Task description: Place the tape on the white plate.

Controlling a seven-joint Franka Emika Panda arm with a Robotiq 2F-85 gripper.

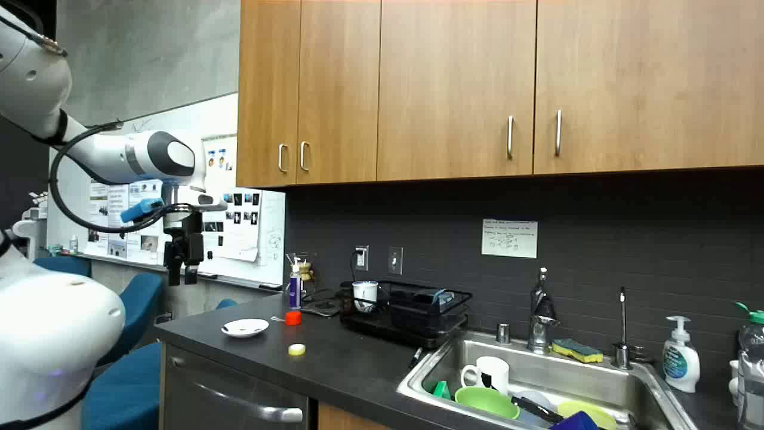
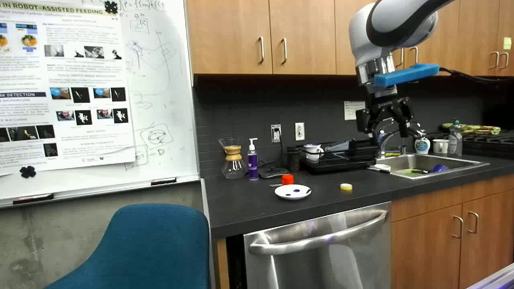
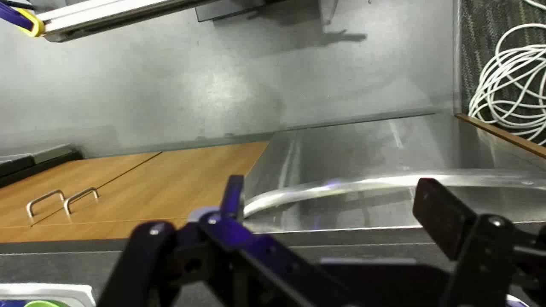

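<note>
Wooden kitchen cabinets (image 1: 456,89) are hung over dark tiles (image 1: 430,227), and beneath them a long dark counter (image 1: 346,364) is fitted with a steel sink (image 1: 412,385). A whiteboard (image 2: 164,72) is covered with printed sheets (image 2: 80,138), and a blue chair (image 2: 168,245) is set near the counter's end. A white robot arm (image 1: 149,155) is stretched out, its forearm nearly level and its wrist bent down. The pincer (image 3: 330,189) is pointed downward, higher than the counter; it is spread wide, with nothing gripped. On the counter, a small white plate (image 1: 246,326) is placed close to a red item (image 1: 293,318). The tape (image 1: 296,350), a tiny pale yellow roll, is laid flat on the counter near the plate but apart from it, toward the sink; its round face is turned up, and the axis through its middle is upright.
</note>
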